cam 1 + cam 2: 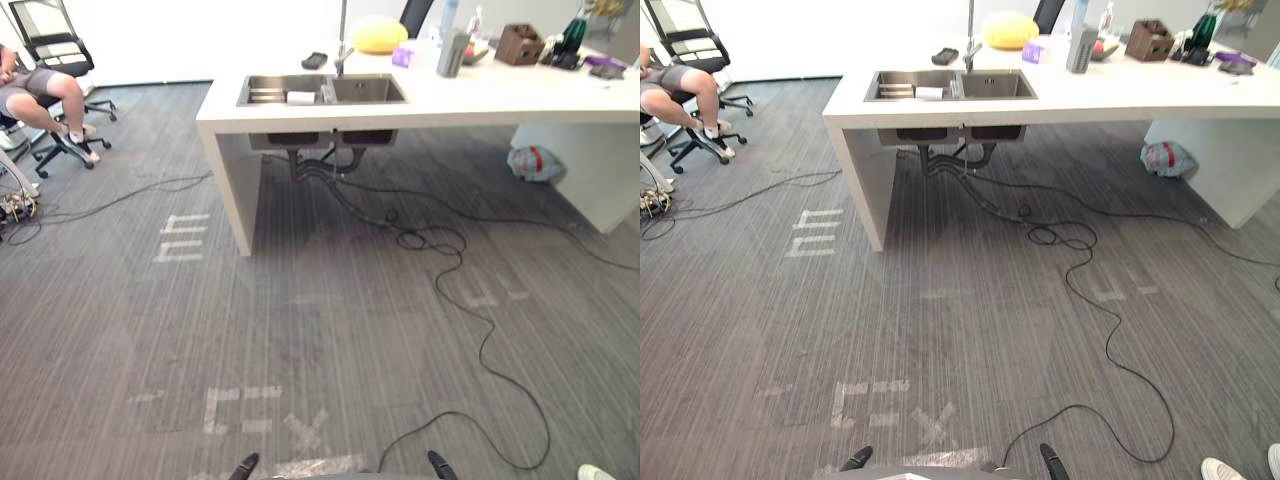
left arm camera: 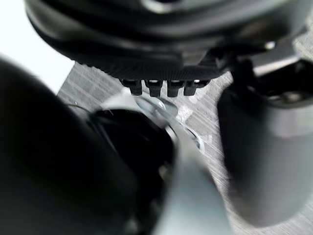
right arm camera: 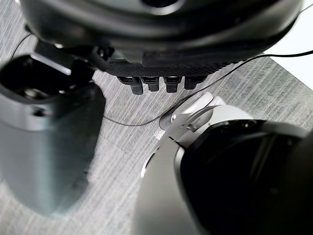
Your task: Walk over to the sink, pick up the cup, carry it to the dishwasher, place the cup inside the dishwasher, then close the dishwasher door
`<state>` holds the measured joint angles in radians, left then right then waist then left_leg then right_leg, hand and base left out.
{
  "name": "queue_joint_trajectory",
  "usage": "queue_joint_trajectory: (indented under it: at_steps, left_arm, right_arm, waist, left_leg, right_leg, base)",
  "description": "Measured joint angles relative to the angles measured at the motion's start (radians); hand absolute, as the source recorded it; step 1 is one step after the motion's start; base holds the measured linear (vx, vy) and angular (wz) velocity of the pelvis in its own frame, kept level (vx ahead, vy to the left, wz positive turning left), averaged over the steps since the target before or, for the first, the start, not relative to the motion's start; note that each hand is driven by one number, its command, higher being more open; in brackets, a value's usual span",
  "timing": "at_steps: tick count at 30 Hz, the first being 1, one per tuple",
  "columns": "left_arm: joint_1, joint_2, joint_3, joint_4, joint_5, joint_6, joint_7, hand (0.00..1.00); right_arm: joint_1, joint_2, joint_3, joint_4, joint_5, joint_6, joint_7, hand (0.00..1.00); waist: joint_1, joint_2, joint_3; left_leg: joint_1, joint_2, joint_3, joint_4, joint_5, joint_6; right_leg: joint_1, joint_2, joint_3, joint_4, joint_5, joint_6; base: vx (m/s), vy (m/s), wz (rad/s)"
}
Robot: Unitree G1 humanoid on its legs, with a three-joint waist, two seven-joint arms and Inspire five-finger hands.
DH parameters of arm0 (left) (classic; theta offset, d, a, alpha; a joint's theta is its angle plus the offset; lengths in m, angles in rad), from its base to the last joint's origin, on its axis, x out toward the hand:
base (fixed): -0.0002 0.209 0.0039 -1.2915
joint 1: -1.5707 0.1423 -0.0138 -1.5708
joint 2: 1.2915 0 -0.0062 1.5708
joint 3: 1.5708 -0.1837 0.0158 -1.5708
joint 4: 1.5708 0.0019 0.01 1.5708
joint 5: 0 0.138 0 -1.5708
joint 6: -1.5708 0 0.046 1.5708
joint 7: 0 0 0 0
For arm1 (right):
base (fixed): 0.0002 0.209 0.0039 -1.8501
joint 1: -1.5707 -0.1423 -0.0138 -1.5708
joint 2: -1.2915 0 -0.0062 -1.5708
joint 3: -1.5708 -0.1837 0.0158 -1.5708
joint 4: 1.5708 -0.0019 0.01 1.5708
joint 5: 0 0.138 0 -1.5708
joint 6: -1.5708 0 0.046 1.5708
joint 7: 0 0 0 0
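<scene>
Cup, as far as I can make out, is the small white thing in the left basin of the steel sink, close to the divider between the two basins; it is too small to tell whether it stands or lies. A tap rises behind that divider. The sink is set into a long white counter, which also carries a yellow rounded thing, a grey tumbler and a brown box.

Both hands are well apart from the cup, across a wide stretch of grey carpet with pale tape marks. The left hand hangs over the carpet, fingers in a loose short row, thumb standing off to one side, nothing between them. The right hand hangs the same way, fingers relaxed, thumb apart, holding nothing.

A tied plastic bag lies on the floor under the counter's far end. At the far left a person sits in an office chair.
</scene>
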<state>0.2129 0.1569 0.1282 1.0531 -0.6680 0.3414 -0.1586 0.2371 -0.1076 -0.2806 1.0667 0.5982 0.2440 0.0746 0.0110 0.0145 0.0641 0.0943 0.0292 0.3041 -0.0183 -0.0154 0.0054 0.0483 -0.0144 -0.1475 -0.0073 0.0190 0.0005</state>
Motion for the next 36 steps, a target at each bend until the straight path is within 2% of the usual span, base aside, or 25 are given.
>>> queue_joint_trajectory:
  at_steps: [2, 6, 10, 20, 24, 31, 36]
  left_arm:
    - [-0.023, 0.0, -0.002, 0.033, 0.001, -0.031, 0.001, 1.0]
    - [-0.056, 0.006, -0.031, 0.056, 0.027, -0.053, -0.004, 1.0]
    - [-0.086, 0.015, -0.09, 0.057, 0.04, -0.087, -0.009, 1.0]
    - [-0.115, 0.001, -0.116, 0.049, 0.04, -0.181, 0.003, 1.0]
    - [-0.115, 0.002, -0.117, 0.05, 0.039, -0.178, 0.006, 1.0]
    - [-0.138, 0.007, -0.116, 0.063, 0.119, -0.113, 0.015, 1.0]
    - [-0.14, 0.003, -0.08, 0.087, 0.081, -0.071, 0.044, 1.0]
  right_arm:
    - [-0.006, 0.0, 0.001, 0.003, -0.018, -0.022, 0.003, 1.0]
    - [-0.059, 0.004, 0.005, 0.005, -0.032, -0.05, 0.005, 1.0]
    - [-0.137, 0.008, 0.017, 0.006, -0.03, -0.055, 0.001, 1.0]
    - [-0.163, 0.008, 0.032, 0.006, 0.008, -0.077, 0.006, 1.0]
    - [-0.163, 0.01, 0.029, 0.007, 0.004, -0.078, 0.017, 1.0]
    - [-0.157, 0.012, 0.021, 0.009, -0.012, -0.077, 0.027, 1.0]
    - [-0.156, 0.015, 0.005, 0.019, -0.041, -0.07, 0.024, 1.0]
  waist:
    - [-0.002, 0.003, 0.003]
    - [-0.003, 0.003, 0.011]
    - [-0.003, 0.004, 0.024]
    - [-0.014, 0.006, 0.049]
    - [-0.025, 0.005, 0.055]
    - [-0.029, 0.006, 0.078]
    - [-0.027, -0.002, 0.088]
  left_leg:
    - [0.044, -0.008, -0.001, -0.042, 0.01, -0.003]
    - [0.061, -0.014, -0.001, -0.061, 0.012, -0.006]
    - [0.066, -0.014, -0.007, -0.066, 0.015, -0.009]
    - [0.071, -0.015, -0.015, -0.066, 0.017, -0.011]
    - [0.083, -0.016, -0.015, -0.067, 0.017, -0.011]
    - [0.132, -0.014, -0.005, -0.068, 0.017, -0.011]
    - [0.143, -0.014, 0.003, -0.072, 0.015, -0.014]
  right_leg:
    - [0.043, 0.0, -0.009, -0.032, 0.005, 0.008]
    - [0.058, 0.0, -0.009, -0.05, 0.009, 0.015]
    - [0.061, 0.0, -0.017, -0.052, 0.008, 0.019]
    - [0.066, -0.001, -0.021, -0.042, 0.0, 0.031]
    - [0.078, -0.002, -0.021, -0.041, -0.001, 0.033]
    - [0.115, -0.003, -0.02, -0.029, -0.004, 0.037]
    - [0.128, -0.004, -0.026, -0.045, -0.004, 0.03]
  base:
    - [0.05, 0.022, 0.07]
    - [0.01, 0.005, 0.01]
    - [-0.01, -0.012, 0.04]
    - [-0.03, -0.014, 0.02]
    - [0.0, 0.0, 0.0]
    - [-0.05, -0.014, -0.02]
    - [-0.08, -0.018, -0.04]
